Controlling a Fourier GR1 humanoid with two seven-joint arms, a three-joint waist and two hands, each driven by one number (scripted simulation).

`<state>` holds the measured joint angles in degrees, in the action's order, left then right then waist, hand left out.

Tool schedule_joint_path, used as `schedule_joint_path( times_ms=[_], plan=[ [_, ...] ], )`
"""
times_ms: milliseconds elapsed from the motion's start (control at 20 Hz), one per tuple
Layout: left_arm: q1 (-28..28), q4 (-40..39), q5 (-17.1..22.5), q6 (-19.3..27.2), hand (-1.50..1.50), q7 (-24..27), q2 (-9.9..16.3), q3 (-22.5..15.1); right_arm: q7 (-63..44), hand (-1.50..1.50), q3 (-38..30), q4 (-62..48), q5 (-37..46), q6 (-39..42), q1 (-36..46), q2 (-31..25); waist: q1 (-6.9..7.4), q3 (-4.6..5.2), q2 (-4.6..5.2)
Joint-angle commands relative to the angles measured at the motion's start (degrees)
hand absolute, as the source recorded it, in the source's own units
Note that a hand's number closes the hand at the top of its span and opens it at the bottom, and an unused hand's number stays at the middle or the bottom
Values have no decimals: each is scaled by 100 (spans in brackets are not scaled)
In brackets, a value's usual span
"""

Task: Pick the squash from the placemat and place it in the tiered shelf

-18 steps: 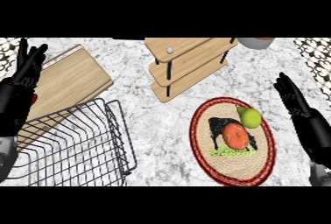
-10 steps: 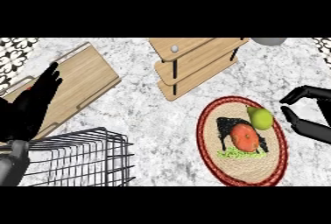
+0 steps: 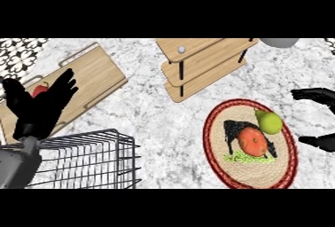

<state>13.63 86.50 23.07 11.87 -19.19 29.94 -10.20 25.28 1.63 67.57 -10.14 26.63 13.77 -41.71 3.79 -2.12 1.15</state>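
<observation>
Grey-white marbled stone worktop (image 3: pixel 163 124): smooth, faint sheen. Pale tiered wooden shelf (image 3: pixel 206 66): matt boards on thin black metal posts. Light wooden cutting board (image 3: pixel 85 82): matt, visible grain. Black wire basket (image 3: pixel 91 162): thin metal rods. Oval woven placemat with red rim (image 3: pixel 216 133): coarse fibre. Yellow-green squash (image 3: pixel 270 123): smooth, slightly glossy skin

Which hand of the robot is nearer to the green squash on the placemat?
The right hand. It is just right of the squash, fingers spread above and below it. The left hand is far across the counter, over the wooden board.
</observation>
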Motion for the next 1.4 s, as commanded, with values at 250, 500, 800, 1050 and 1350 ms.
schedule_joint_path(
  times_ms=[250,500,800,1050,1350],
  plan=[
    [-709,-510,168,9,0,15,-525,-327,777,-150,388,-574,242,1951,605,-1052,-46,210,-15],
    [-848,-593,133,54,0,156,-522,-305,253,-150,925,-2,741,1658,952,-1131,-122,230,-70],
    [-1093,-549,-11,183,0,345,-634,-248,-905,-150,1131,353,859,1041,1132,-688,-295,231,-112],
    [-945,-466,24,154,0,161,-622,-137,-1851,-150,1391,808,1239,461,1283,-255,-381,232,-128],
    [-1090,-605,-98,128,0,330,-682,-51,-2398,-150,1895,1075,1727,431,1202,16,-392,229,-109]
  ],
)
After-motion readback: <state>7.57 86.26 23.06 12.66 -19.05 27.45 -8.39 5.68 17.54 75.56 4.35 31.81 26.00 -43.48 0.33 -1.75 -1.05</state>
